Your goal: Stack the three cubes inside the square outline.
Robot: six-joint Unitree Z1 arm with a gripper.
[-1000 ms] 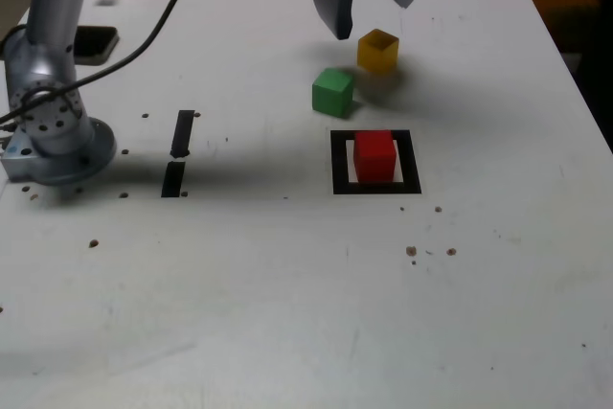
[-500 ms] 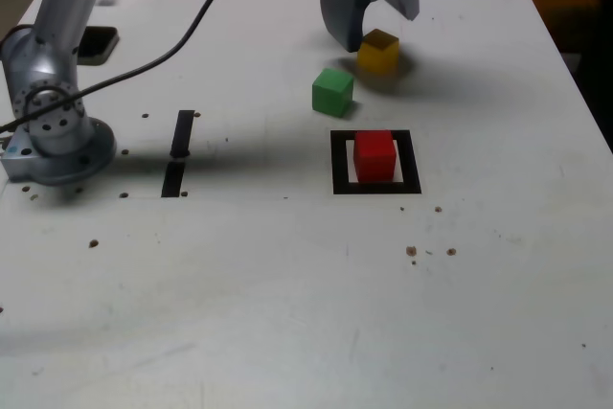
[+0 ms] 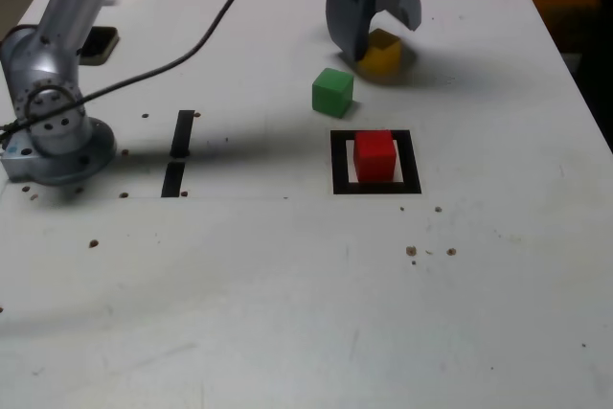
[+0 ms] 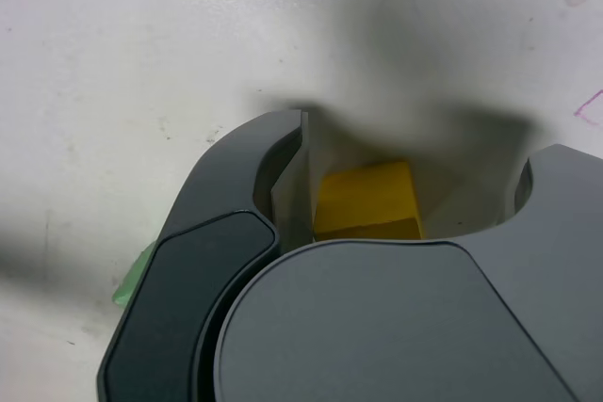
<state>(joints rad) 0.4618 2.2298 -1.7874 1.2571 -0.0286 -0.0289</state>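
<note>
The yellow cube [image 3: 384, 55] sits on the white table at the back, and my gripper [image 3: 374, 37] has come down over it, open, with one finger on either side. In the wrist view the yellow cube [image 4: 366, 200] lies between the dark fingers [image 4: 268, 162], with gaps on both sides; my gripper [image 4: 405, 171] is not touching it. The green cube [image 3: 332, 92] stands free just to the exterior view's left of the yellow one, and shows as a green sliver [image 4: 130, 278] in the wrist view. The red cube [image 3: 374, 156] rests inside the square outline [image 3: 375, 187] of black tape.
The arm's silver base [image 3: 56, 131] stands at the exterior view's left, with a black cable [image 3: 206, 31] running across the back. Two short black tape strips [image 3: 182, 133] [image 3: 173, 179] lie near the base. A dark flat object [image 3: 94, 42] sits at the far left. The table's edge [image 3: 575, 83] runs down the right.
The gripper has moved down and slightly to the exterior view's right, from above the yellow cube to straddling it. The cubes have not moved.
</note>
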